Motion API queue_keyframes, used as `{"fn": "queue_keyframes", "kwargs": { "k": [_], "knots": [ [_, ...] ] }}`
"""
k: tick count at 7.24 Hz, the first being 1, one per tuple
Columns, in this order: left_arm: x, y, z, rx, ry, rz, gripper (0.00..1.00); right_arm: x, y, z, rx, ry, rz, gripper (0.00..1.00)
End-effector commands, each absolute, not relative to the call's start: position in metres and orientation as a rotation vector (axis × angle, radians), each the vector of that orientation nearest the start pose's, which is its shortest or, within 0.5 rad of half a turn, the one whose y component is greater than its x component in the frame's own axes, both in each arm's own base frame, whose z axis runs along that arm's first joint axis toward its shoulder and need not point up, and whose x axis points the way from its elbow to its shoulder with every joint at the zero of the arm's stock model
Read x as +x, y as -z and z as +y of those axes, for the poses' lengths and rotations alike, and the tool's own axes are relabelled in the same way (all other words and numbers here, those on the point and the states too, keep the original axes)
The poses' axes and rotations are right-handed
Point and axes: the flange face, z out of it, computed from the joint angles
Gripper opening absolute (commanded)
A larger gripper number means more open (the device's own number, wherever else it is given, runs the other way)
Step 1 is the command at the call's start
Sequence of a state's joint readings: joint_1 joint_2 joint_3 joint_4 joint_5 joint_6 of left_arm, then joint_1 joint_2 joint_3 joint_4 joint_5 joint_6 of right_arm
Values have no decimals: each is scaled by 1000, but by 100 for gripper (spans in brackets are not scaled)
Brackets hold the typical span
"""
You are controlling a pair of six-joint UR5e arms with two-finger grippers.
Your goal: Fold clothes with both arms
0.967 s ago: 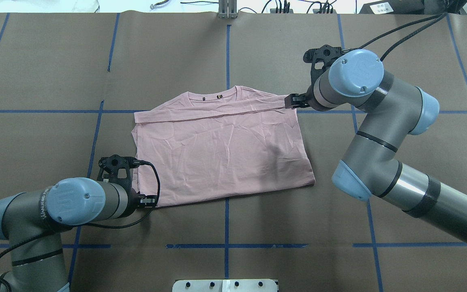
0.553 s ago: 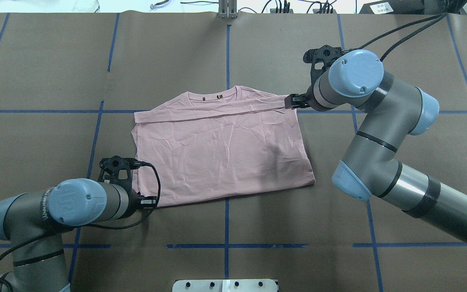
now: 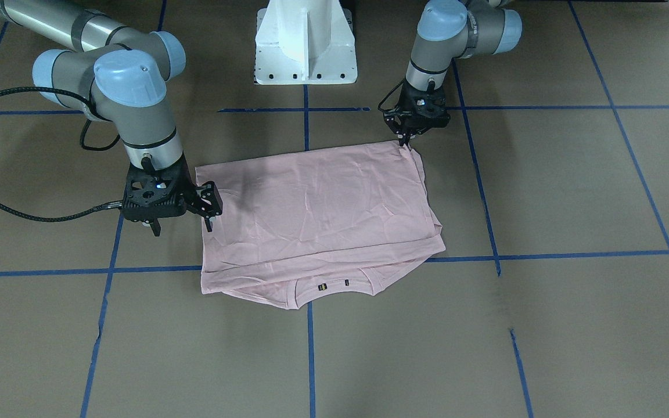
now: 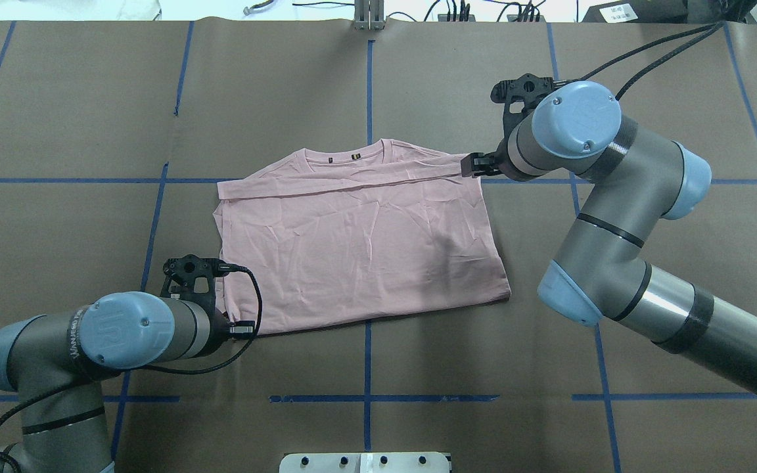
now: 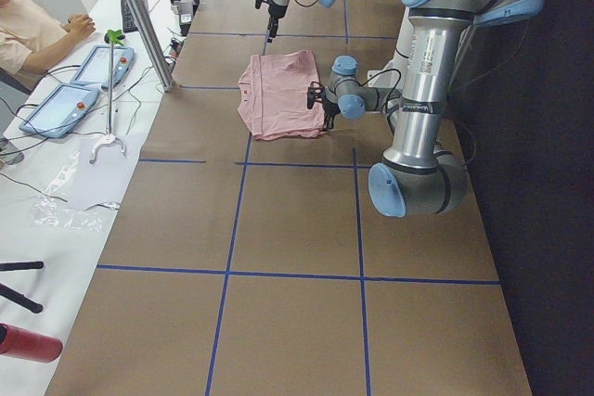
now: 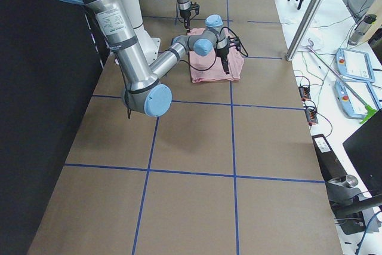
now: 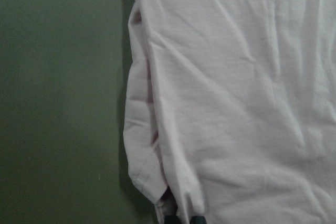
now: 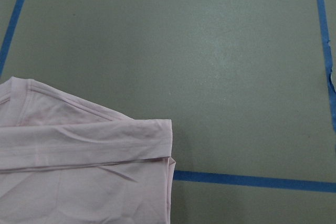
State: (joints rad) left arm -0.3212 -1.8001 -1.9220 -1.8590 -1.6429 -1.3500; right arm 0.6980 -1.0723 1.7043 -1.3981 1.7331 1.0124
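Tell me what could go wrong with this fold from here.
1. The left gripper pinches only the very corner of the T-shirt, where layers sit offset; it may slip or lift one layer.
2. Its black cable loops over the shirt's edge and could drag the cloth.
3. The right gripper is open and not holding the shoulder corner; if it stays so, the fold would skew.

Looking at a pale pink T-shirt (image 4: 365, 249), plain side up, folded into a wrinkly rectangle mid-table, collar poking out along the far edge. Got the left gripper (image 3: 405, 141) down low, pinched onto the near left corner. Got the right gripper (image 3: 182, 230) spread wide at the far right corner, one finger right at the fabric edge.
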Motion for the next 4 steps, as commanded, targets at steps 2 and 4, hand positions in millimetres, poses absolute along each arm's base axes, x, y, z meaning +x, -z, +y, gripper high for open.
{"fn": "queue_keyframes", "kwargs": {
  "k": [2,4],
  "knots": [
    [487,-354,-303,193,30,841,0,-431,-300,-513,348,-70,-740,100],
    [461,-366,-343,270,1,795,0,-432,-301,-514,349,-73,-736,100]
  ]
}}
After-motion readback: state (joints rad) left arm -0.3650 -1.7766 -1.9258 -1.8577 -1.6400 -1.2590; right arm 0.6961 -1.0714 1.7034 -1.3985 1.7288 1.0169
